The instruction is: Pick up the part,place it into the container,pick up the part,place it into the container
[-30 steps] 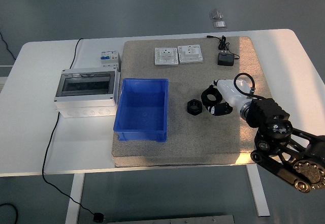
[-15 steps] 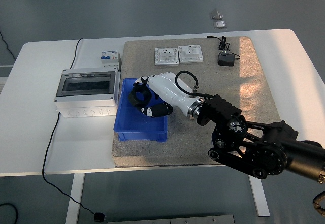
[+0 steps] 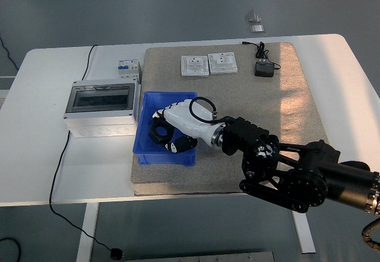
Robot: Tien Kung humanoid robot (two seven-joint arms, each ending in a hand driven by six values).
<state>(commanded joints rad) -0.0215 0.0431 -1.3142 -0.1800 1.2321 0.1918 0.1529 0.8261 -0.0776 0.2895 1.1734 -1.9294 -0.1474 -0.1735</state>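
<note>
A black part [image 3: 159,130] is held clamped in the right hand [image 3: 176,128], low inside the blue bin [image 3: 146,151] at mat's left. If released askew, it could strike the bin's near wall and bounce out.

A white rectangular table [image 3: 53,173] with rounded corners is standing on white legs over a grey floor [image 3: 119,6]. A large beige felt-like mat [image 3: 297,119] is covering its middle and right part, reaching close to the near edge. To the left of the mat, a grey plastic enclosure box with a dark transparent lid [image 3: 102,109] is sitting directly on the tabletop, and a small white circuit breaker with blue switches [image 3: 128,69] is standing just behind it. A thin black cable [image 3: 58,167] is running from behind the box, trailing across the bare left side and dropping over the near edge.
</note>
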